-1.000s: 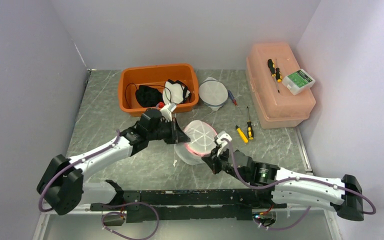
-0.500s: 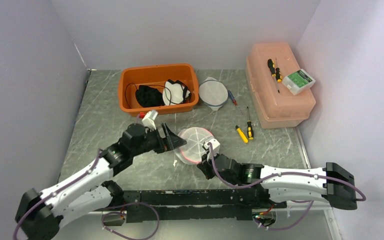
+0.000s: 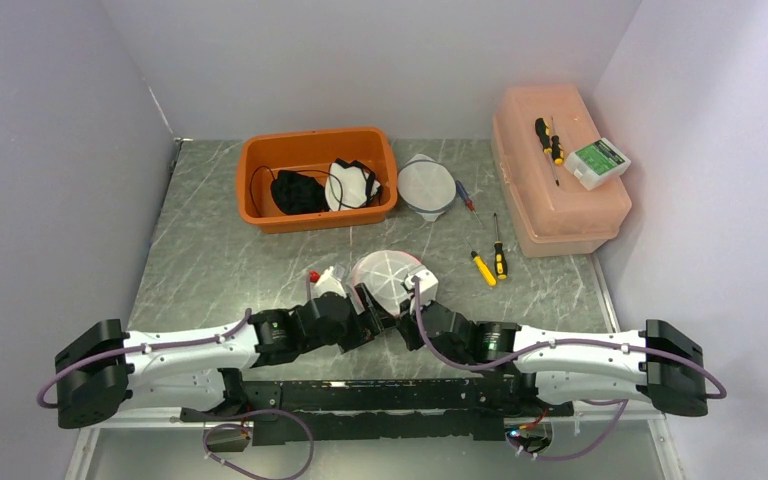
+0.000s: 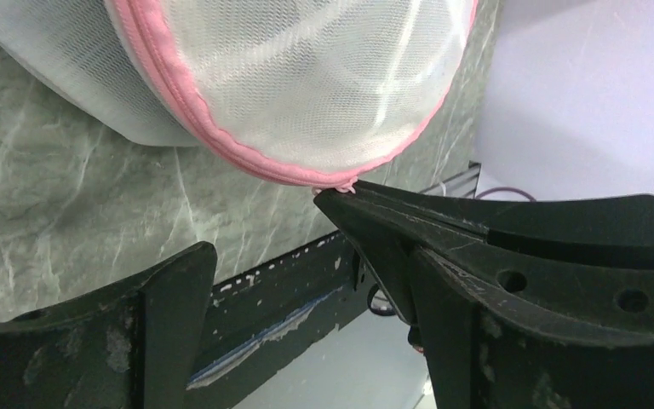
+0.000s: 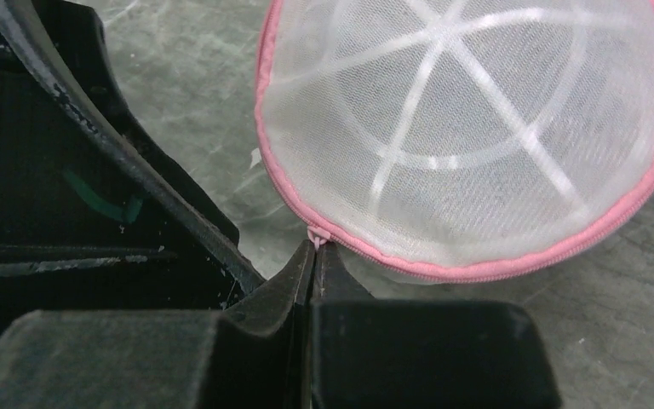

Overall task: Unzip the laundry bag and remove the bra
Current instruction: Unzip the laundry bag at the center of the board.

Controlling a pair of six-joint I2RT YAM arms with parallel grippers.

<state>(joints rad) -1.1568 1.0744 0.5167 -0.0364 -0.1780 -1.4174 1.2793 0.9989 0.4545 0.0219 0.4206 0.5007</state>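
The laundry bag is a white mesh dome with a pink zipper seam, lying on the marble table just ahead of both grippers. My right gripper is shut on the small pink zipper pull at the bag's near edge. My left gripper stands open at the bag's left near side. In the left wrist view, its fingertips are clear of the pink seam of the bag; nothing is between its fingers. The bra is hidden; I cannot make it out through the mesh.
An orange bin at the back holds black and white garments. Beside it lies a second white mesh bag. Screwdrivers lie to the right, near a pink lidded box. A black rail runs along the near edge.
My left gripper opened and its arm drew back low toward the near edge. The right gripper, still shut, moved slightly left, and the bag came down flatter onto the table.
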